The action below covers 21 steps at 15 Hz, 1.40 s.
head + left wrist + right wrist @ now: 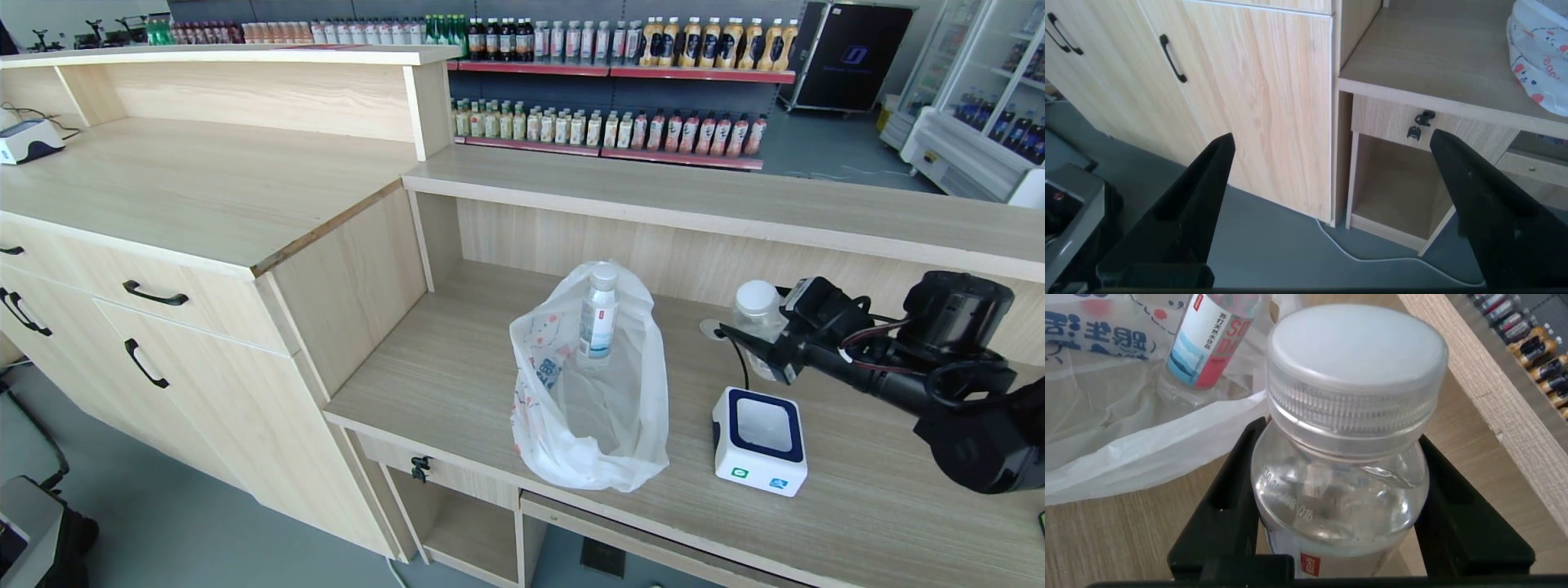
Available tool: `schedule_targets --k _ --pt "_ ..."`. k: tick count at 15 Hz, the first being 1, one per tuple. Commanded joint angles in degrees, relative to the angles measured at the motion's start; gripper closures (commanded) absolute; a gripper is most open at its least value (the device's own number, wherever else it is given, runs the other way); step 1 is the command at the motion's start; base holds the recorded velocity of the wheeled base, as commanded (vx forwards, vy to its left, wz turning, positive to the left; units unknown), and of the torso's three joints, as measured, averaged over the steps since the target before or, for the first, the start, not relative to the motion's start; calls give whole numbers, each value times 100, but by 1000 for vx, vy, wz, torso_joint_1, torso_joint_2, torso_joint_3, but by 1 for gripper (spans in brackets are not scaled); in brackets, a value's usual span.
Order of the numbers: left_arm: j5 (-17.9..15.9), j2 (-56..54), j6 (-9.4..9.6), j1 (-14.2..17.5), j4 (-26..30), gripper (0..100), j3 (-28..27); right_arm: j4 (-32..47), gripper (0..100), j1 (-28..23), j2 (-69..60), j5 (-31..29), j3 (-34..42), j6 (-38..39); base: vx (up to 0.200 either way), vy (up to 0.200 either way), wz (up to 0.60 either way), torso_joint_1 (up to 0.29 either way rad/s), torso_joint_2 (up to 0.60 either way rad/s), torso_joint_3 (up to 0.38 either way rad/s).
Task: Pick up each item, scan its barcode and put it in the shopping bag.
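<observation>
The right end effector (761,353) is clamped on a small clear bottle (756,320) with a wide white screw cap, one black finger (1231,508) pressed to each side of its body below the cap. The bottle is held upright over the right part of the tabletop (441,371), just past the far edge of the white barcode scanner (760,442), whose window faces up. I cannot tell whether the bottle's base touches the wood.

Left of the scanner sits the white plastic shopping bag (608,433), mouth open. A slim water bottle (598,322) with a white cap and a blue and red label stands upright inside it, towards the far side.

The left end effector (1331,220) is spread wide and holds nothing. It hangs off the tabletop's near left corner, over the grey floor (1282,253) in front of the wooden cabinet (1266,90).

Shelves of bottled drinks (620,126) line the far wall.
</observation>
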Motion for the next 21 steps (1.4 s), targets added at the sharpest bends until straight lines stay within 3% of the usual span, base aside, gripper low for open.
schedule_targets --k 1,4,7,10,13,21 --pt "2 -2 -1 2 2 0 0 505 100 -175 -622 -10 -110 224 0 0 0 0 0 0" --pt "2 -2 -1 2 2 0 0 1710 100 -536 -1958 -230 -127 1314 0 0 0 0 0 0" --pt "2 -2 -1 2 2 0 0 2448 100 -720 -2810 -1425 -101 2395 0 0 0 0 0 0" --pt "2 -2 -1 2 2 0 0 2720 100 -703 -3065 -2568 -22 2492 0 0 0 0 0 0" --pt "2 -2 -1 2 2 0 0 2729 100 -694 -3127 -2603 -30 2500 0 0 0 0 0 0" --pt "2 -2 -1 2 2 0 0 2711 100 -140 -3153 -2585 -30 2905 0 0 600 -1 4 4"
